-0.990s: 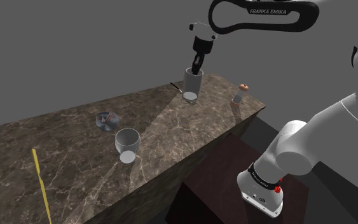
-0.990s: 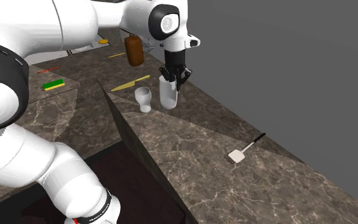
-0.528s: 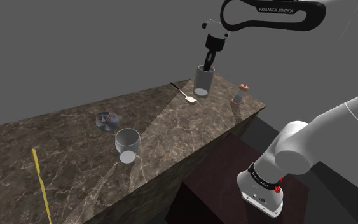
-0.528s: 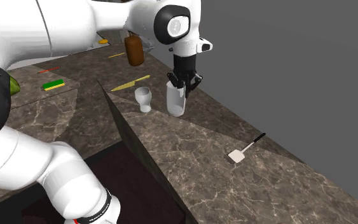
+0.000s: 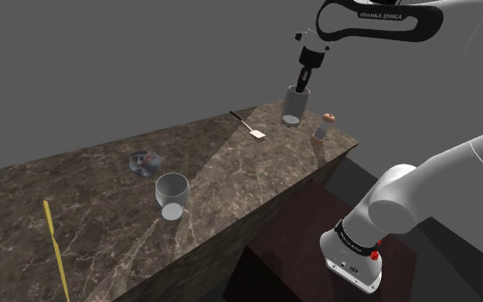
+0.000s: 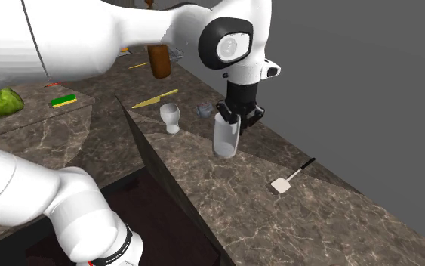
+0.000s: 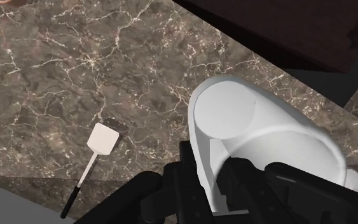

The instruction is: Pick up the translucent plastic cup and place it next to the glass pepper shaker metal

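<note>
A pale translucent cup point(image 5: 294, 106) hangs upright above the brown marble counter point(image 5: 214, 184), near its far corner. My gripper point(image 5: 302, 86) is shut on the cup's rim from above, one finger inside the wall and one outside, as the wrist view shows point(image 7: 219, 184). The cup point(image 7: 260, 133) looks white there. In the second exterior view the cup point(image 6: 226, 137) hangs under the gripper point(image 6: 237, 117). The small pepper shaker point(image 5: 323, 126) with a reddish top stands near the counter's corner, a short way to the shoulder view's right of the cup and lower.
A white spatula point(image 5: 252, 129) point(image 7: 101, 140) point(image 6: 290, 177) lies on the counter near the cup. A stemmed glass point(image 5: 172, 196) point(image 6: 170, 118) and a grey object point(image 5: 146, 162) stand further along. A yellow stick point(image 5: 55, 244) lies far left. A brown bottle point(image 6: 158, 59) stands behind.
The gripper has carried the cup steadily to the shoulder view's right, past the spatula and closer to the pepper shaker. The grip has stayed shut on the rim.
</note>
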You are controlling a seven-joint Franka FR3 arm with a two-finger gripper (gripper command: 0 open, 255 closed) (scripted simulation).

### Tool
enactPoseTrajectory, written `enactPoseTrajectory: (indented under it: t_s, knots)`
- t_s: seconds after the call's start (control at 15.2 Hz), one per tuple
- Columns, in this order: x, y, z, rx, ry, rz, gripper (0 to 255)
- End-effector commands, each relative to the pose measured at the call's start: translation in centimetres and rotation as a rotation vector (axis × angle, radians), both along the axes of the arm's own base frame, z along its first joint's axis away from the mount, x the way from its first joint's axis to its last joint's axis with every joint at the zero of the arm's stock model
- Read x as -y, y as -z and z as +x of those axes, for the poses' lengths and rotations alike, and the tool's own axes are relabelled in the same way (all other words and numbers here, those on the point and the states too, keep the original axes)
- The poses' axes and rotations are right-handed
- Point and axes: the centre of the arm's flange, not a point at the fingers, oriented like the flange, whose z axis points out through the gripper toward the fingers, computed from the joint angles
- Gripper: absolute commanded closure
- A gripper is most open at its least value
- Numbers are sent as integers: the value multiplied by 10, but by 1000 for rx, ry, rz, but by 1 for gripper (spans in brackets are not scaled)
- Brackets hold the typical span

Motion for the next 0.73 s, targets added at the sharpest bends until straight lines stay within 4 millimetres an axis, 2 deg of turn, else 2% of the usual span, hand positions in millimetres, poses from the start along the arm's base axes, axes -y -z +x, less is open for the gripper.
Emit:
enactPoseTrajectory:
  t_s: [0.0, 0.66]
  knots:
    - [26, 0, -6, 0, -1, 0, 255]
    - [155, 0, -35, 0, -1, 0, 255]
